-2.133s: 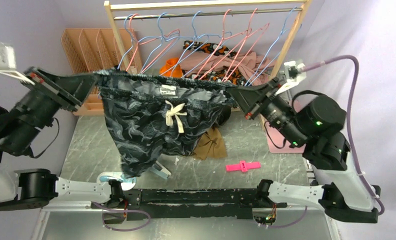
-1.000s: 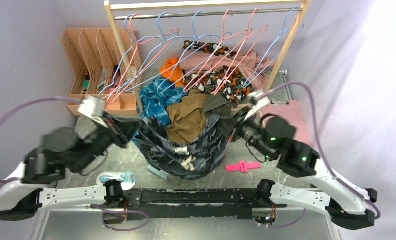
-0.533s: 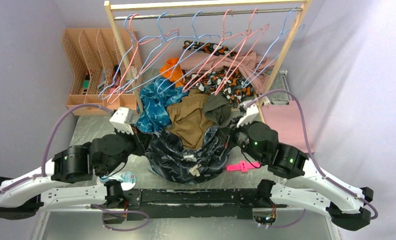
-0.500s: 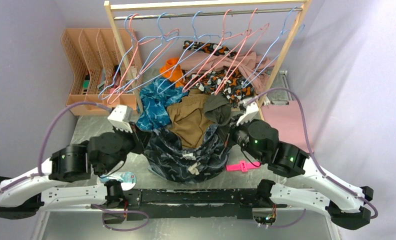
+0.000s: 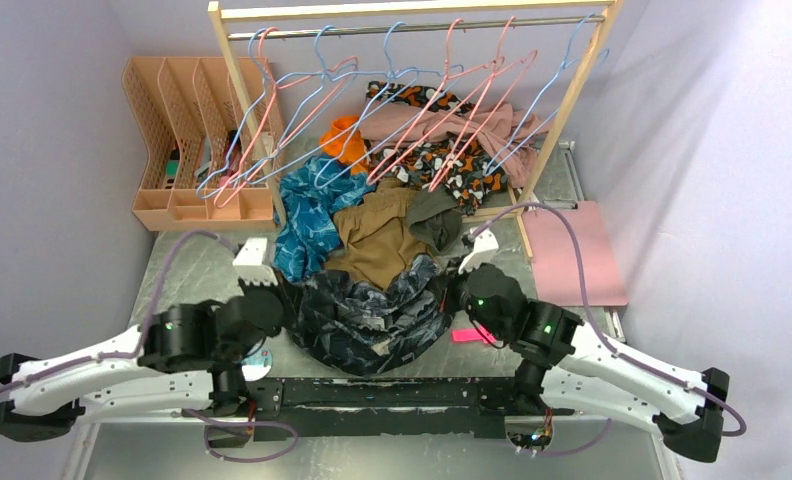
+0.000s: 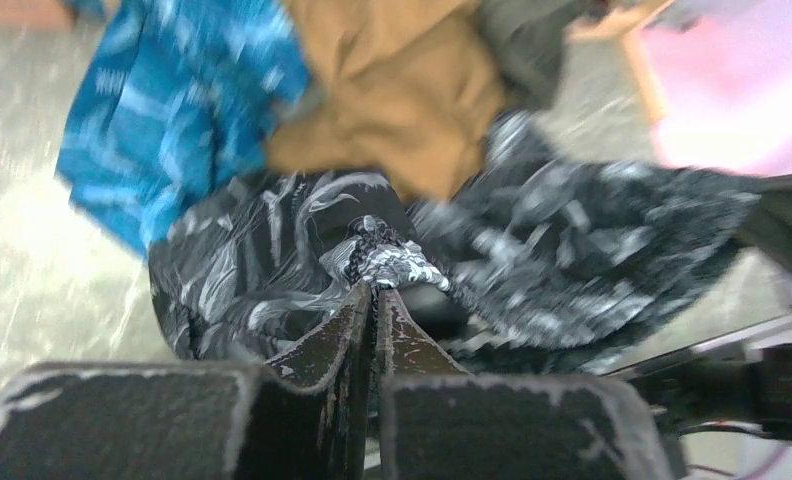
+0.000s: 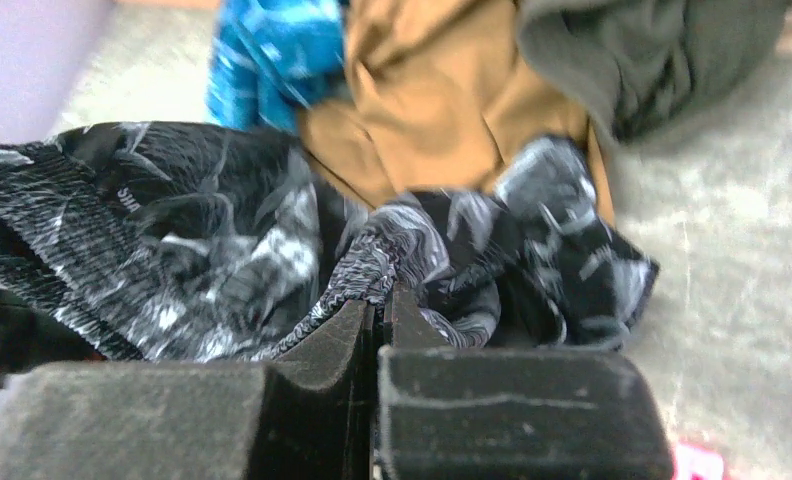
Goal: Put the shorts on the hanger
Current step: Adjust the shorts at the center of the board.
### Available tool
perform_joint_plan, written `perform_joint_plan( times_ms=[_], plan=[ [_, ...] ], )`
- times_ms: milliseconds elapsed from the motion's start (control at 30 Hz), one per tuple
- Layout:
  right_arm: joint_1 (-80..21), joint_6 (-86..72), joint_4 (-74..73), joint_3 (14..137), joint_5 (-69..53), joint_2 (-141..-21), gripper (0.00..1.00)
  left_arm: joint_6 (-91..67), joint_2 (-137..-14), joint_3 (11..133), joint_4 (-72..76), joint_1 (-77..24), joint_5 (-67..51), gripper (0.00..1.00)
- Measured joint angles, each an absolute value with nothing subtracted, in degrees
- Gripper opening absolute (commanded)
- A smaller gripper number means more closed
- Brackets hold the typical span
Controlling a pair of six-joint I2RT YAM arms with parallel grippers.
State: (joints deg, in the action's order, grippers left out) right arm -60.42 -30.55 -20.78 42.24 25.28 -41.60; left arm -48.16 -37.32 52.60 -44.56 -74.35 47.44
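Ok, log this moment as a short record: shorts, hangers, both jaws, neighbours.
shorts: bunched on the table, front centre, not on a hanger
left jaws: shut on the shorts' fabric
right jaws: shut on the shorts' fabric
light-blue hangers: bare, on the rail
behind shorts: brown garment, teal garment

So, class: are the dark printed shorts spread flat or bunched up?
Bunched up: the shorts lie in a rumpled heap, folds piled over one another.
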Motion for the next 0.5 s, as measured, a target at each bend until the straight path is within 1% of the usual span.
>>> perform_joint_plan(
  times_ms=[133,267,333,400,500],
  plan=[
    [-60.4,-35.4,-22.6,36.2,26.9,-40.7,0.0,-60.1,-32.9,40.3,-48.8,-74.3,46.9,0.07],
    [-60.4,-38.8,-22.3,34.4,28.8,-41.1,0.0,-64.4,-30.2,35.6,-48.4,-74.3,46.6,0.07],
    [-60.4,-39.7,-22.2,34.2,29.3,-42.8,0.0,-63.8,-32.0,35.4,-46.6,-73.8,46.1,0.07],
    [-60.4,-40.0,-21.5,34.2,29.6,-45.9,0.0,-61.6,-37.1,36.3,-43.8,-71.5,44.3,0.07],
    [-60.4,-39.9,-20.8,34.7,30.0,-50.7,0.0,-56.1,-46.9,39.4,-39.2,-63.9,38.9,0.07]
  ],
)
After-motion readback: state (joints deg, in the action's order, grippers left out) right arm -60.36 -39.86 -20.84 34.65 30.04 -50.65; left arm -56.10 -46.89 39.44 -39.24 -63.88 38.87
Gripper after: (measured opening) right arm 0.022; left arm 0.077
